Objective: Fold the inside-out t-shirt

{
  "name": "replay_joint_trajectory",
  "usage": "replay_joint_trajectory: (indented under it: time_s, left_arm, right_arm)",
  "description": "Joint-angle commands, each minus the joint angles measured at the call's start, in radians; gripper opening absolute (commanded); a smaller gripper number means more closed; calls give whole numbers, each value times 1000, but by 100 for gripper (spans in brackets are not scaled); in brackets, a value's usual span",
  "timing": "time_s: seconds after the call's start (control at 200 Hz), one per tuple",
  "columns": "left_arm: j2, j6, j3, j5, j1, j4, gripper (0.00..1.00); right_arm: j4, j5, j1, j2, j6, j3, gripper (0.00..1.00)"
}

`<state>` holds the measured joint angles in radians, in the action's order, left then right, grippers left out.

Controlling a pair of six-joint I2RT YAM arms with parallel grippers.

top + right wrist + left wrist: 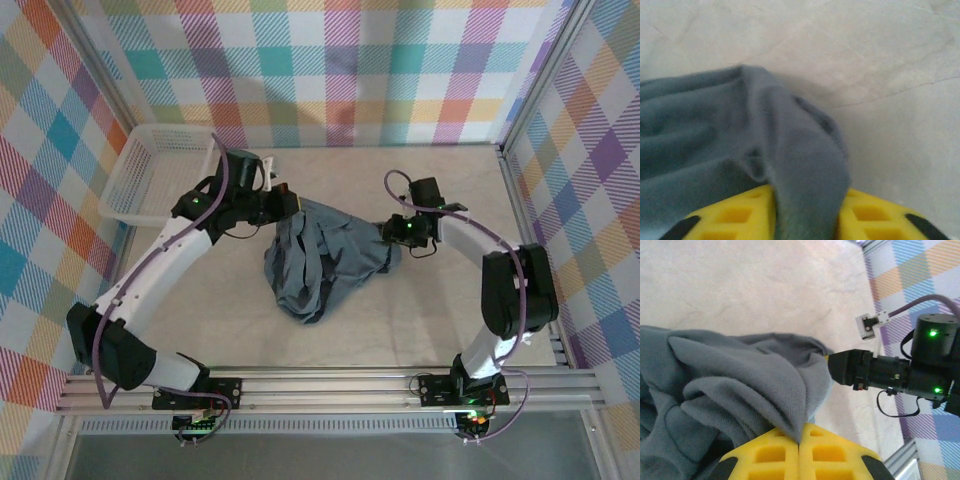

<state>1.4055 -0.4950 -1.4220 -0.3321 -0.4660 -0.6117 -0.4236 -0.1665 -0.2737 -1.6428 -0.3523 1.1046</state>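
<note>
From the top external view, the inside-out t-shirt (320,262) lies bunched in a rumpled slate-grey heap at the middle of the pale surface (450,320), well apart from the white mesh basket (170,128) at the far left. The left gripper (292,207) sits at the heap's far-left corner and the right gripper (390,238) at its right corner. The cloth is drawn out between them along its far edge while the rest sags toward the near side. In the left wrist view, the left gripper (799,439) has its yellow fingers closed flat together, with a ridge of the cloth nipped in the seam between them. Beyond the folds, the right gripper (832,362) meets the opposite corner of the shirt. In the right wrist view, the right gripper (806,202) shows its yellow fingers somewhat apart with a thick fold of grey cloth running down between them; whether they press it or merely straddle it I cannot tell. The shirt looks light, limp and slightly fuzzy. It will drape and crumple rather than hold a shape, and a pinch on a loose ridge is likely to lift one layer and leave the rest behind. My judgement is that hems, shoulder seams or sleeve edges are the better holds, since doubled cloth there slips less and lets the garment be spread before any fold. No brand, label or legible writing shows on the shirt, basket or arms.
</note>
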Motion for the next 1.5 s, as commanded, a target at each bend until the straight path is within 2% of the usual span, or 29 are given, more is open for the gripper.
replay_joint_trajectory:
  time_s: [0.0, 0.095, 0.155, 0.245, 0.335, 0.435, 0.52, 0.54, 0.59, 0.63, 0.7, 0.77, 0.835, 0.89, 1.05, 1.15, 1.26, 1.315, 1.38, 1.445, 1.495]
  left_arm:
    - [12, -20, -11, -32, 5, -60, 0]
    - [29, -26, -20, -28, 2, -58, 0]
    - [33, -33, -22, -26, -2, -46, 0]
    - [40, -45, -28, -20, -11, -30, 0]
    - [43, -44, -35, -15, -16, -33, 0]
    - [34, -38, -36, 4, -17, -52, 0]
    - [29, -29, -31, 24, -17, -63, 0]
    - [28, -27, -29, 26, -15, -63, 0]
    - [30, -18, -25, 39, -14, -65, 0]
    - [35, 1, -22, 64, -8, -76, 0]
    - [55, 40, 8, 143, 32, -79, 0]
    - [99, 82, 84, 186, 106, -16, 7]
    - [136, 104, 140, 144, 163, 47, 13]
    - [130, 106, 173, 92, 176, 94, 20]
    - [-19, 134, 277, 19, 169, 178, 48]
    - [-134, 198, 366, 26, 95, 190, 59]
    - [-258, 298, 530, 168, -126, 296, 65]
    - [-279, 329, 587, 234, -198, 344, 68]
    - [-265, 326, 629, 321, -217, 393, 71]
    - [-220, 282, 619, 475, -214, 377, 73]
    - [-187, 272, 587, 459, -191, 372, 74]
  right_arm:
    - [47, 34, -87, 226, 28, -5, 42]
    - [185, 82, -251, 360, 15, -94, 41]
    - [289, 108, -366, 393, -26, -143, 42]
    - [404, 99, -496, 344, -56, -155, 45]
    - [395, 148, -543, 239, -48, -96, 47]
    - [359, 244, -544, 142, -38, -45, 45]
    - [359, 210, -544, 93, 5, -15, 38]
    - [356, 199, -544, 86, 9, -8, 33]
    - [350, 158, -543, 85, 20, 3, 11]
    - [354, 109, -544, 102, 16, 1, 0]
    - [398, -23, -540, 172, 5, -31, 0]
    - [493, -172, -513, 265, -51, -93, 0]
    - [623, -295, -459, 342, -147, -168, 0]
    - [732, -393, -396, 377, -223, -223, 0]
    - [751, -537, -319, 376, -207, -242, 0]
    - [735, -583, -310, 357, -195, -216, 0]
    - [701, -589, -306, 336, -178, -183, 0]
    - [692, -601, -306, 327, -175, -166, 0]
    - [689, -628, -306, 321, -175, -148, 0]
    - [683, -654, -306, 321, -176, -134, 0]
    - [652, -643, -305, 332, -168, -125, 0]
